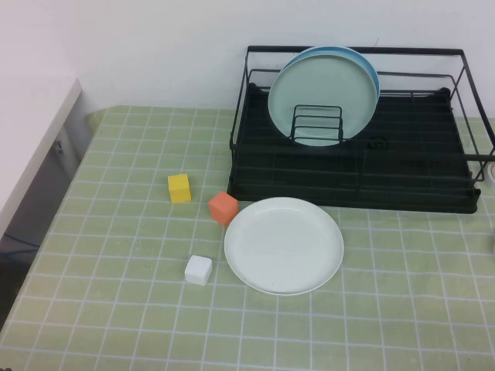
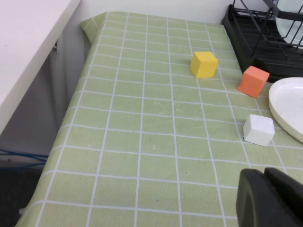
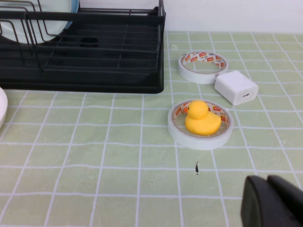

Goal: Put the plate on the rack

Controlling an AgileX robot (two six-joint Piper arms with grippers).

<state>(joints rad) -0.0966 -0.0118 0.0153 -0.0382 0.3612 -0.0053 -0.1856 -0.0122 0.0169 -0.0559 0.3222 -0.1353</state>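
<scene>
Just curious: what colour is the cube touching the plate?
Orange, best seen from the left wrist view.

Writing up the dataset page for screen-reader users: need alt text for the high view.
A white plate lies flat on a green checked tablecloth, just in front of a black wire rack that already holds a mint-green plate and a blue plate upright. Yellow, orange and white cubes sit left of it; neither gripper shows.

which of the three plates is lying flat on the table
The white plate, flat on the green checked cloth in front of the rack. The mint-green plate and the blue plate behind it stand upright in the rack.
</scene>
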